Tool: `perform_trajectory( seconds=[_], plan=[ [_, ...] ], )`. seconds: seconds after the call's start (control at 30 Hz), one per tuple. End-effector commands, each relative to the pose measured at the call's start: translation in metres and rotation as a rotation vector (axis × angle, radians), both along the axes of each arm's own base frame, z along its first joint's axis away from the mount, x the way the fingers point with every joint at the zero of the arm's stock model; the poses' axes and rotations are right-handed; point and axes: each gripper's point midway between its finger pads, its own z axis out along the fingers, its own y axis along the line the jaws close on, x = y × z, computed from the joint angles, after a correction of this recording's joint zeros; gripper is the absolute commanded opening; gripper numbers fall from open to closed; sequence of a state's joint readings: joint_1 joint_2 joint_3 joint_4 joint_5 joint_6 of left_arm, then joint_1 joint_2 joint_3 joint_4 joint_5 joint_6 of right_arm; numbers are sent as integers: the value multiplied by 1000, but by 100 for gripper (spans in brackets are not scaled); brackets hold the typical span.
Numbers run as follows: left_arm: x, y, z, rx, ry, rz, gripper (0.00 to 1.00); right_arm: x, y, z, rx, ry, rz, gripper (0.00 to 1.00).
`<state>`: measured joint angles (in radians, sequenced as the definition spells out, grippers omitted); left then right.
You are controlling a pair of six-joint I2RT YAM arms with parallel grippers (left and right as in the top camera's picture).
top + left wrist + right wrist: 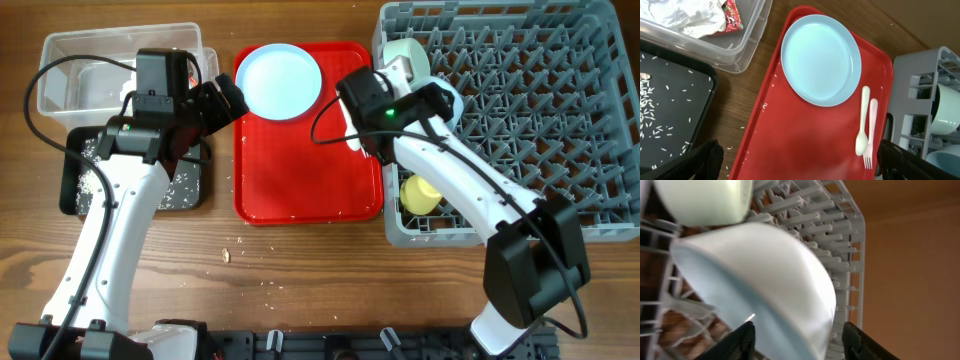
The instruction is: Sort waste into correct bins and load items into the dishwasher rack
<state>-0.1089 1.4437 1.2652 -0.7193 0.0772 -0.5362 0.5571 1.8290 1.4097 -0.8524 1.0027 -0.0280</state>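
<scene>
The pale blue plate (279, 82) (821, 59) lies at the far end of the red tray (300, 170). A white spoon (863, 125) and fork (871, 130) lie beside it. My left gripper (228, 100) (800, 160) is open and empty above the tray's left side. My right gripper (440, 100) (802, 340) is open, its fingers straddling the rim of a tilted pale blue bowl (770, 275) in the grey rack (560, 110). A second bowl (405, 55) (705, 197) stands behind it. The yellow cup (421, 193) sits in the rack's near left corner.
The clear box (70, 70) holds the crumpled napkin (685, 17) and red wrapper (731, 15). The black tray (190, 190) in front of it holds food crumbs (650, 100). A few crumbs (226, 255) lie on the wooden table near the red tray's front.
</scene>
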Motion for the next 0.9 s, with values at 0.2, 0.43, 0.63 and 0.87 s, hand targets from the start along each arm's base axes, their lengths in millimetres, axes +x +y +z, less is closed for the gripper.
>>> perform_trajectory(
  seconds=[0.2, 0.43, 0.63, 0.87],
  plan=[
    [2, 1, -1, -3, 3, -3, 100, -10, 47, 20, 337, -54, 89, 69],
    [2, 1, -1, -3, 3, -3, 100, 15, 136, 31, 859, -119, 246, 51],
    [2, 1, -1, -3, 3, -3, 100, 45, 195, -4, 1371, -174, -11, 65],
    [2, 1, -1, -3, 3, -3, 100, 66, 233, -77, 1427, -45, -28, 74]
  ],
)
